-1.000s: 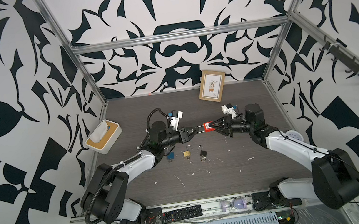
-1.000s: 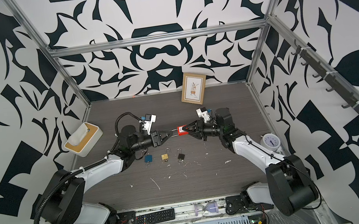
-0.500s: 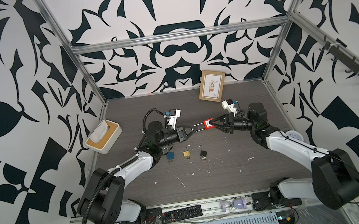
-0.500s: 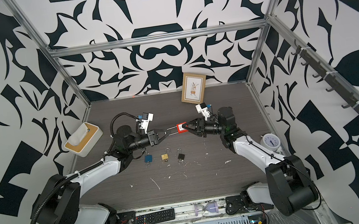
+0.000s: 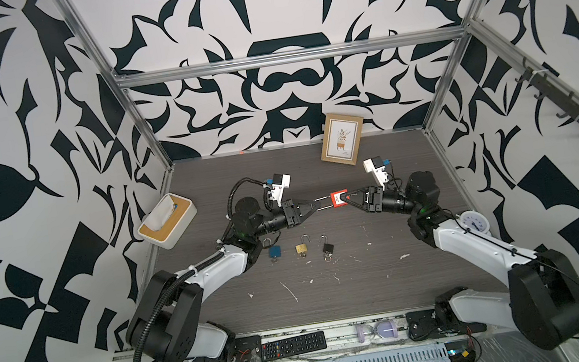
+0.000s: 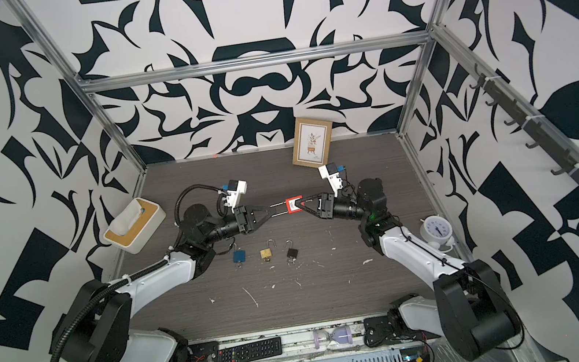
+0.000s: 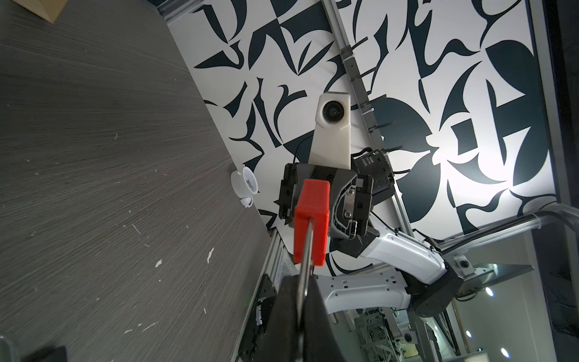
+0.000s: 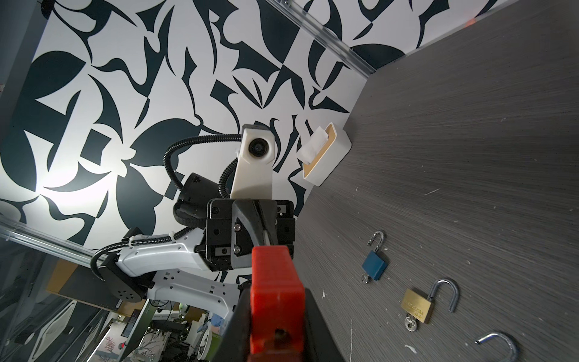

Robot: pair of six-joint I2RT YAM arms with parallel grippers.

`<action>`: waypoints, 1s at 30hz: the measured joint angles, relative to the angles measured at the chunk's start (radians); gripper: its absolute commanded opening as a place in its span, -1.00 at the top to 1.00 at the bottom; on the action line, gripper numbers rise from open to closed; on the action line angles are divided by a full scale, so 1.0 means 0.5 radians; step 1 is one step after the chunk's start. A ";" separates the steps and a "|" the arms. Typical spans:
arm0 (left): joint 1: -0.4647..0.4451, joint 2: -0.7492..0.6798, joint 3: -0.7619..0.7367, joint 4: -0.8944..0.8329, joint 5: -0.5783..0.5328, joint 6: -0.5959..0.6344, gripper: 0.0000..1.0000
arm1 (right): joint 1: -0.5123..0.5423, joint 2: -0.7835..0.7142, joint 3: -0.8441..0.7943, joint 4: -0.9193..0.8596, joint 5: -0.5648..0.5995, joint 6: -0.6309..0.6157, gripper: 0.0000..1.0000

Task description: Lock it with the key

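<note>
Both arms are up and meeting nose to nose over the middle of the desk [image 5: 390, 283]! The left arm comes in from the front left corner, forearm slanting inward, wrist level and pointing right. The right arm mirrors it from the front right corner, wrist pointing left. Held in the air between them is the red padlock [image 5: 339, 198]. The left claw [image 5: 316, 204] is pinched tight on the padlock's metal shackle [image 7: 305, 266], its fingers [image 7: 291, 316] closed flat around it. The right claw [image 5: 348, 196] grips the red body from the opposite end, dark fingers [image 8: 319, 338] on either side. A small dark spot [image 8: 281, 336] shows at that end; whether it is the key I cannot tell. On the desk just in front lie a blue padlock [image 5: 274, 251], a brass padlock [image 5: 302, 247] and a black padlock [image 5: 327, 247] in a row, shackles swung open. There's a tissue box [image 5: 167, 226] by the left edge, a clock [image 5: 472, 222] by the right edge and a picture frame [image 5: 342, 142] against the back edge.
</note>
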 measured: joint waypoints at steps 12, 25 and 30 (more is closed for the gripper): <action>-0.016 0.005 -0.012 0.027 -0.049 0.037 1.00 | 0.000 0.058 -0.018 0.144 -0.006 0.159 1.00; -0.043 0.085 0.024 -0.019 -0.110 0.086 1.00 | 0.017 0.085 -0.046 0.124 0.066 0.073 1.00; -0.054 0.117 0.024 0.011 -0.099 0.032 1.00 | 0.078 0.063 -0.043 0.027 0.143 -0.046 1.00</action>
